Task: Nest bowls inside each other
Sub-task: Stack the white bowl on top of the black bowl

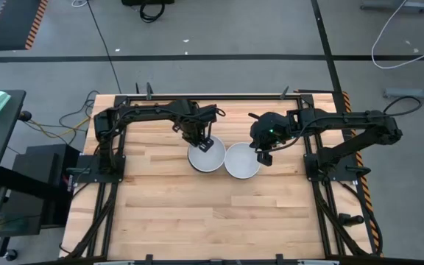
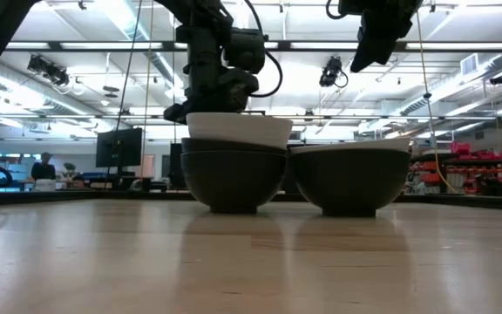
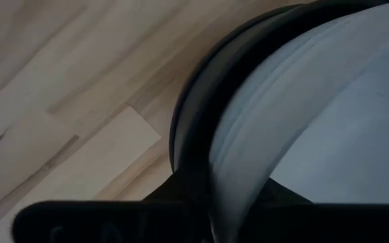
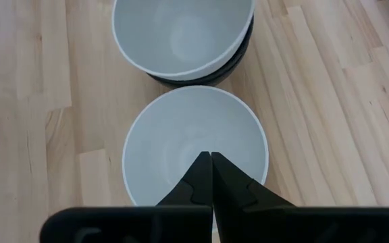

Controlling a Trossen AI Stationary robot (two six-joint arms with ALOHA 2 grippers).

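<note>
Two bowl stacks sat touching mid-table: a white bowl nested in black bowls, its far rim gripped by the left gripper. The right gripper, jaws pressed together, hovered above the second white bowl.

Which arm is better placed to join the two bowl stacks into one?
The left. Its hand is at the rim of the left stack. The right hand hangs above the right stack, fingers shut, holding nothing.

two white-topped bowls touching on the table.
</note>
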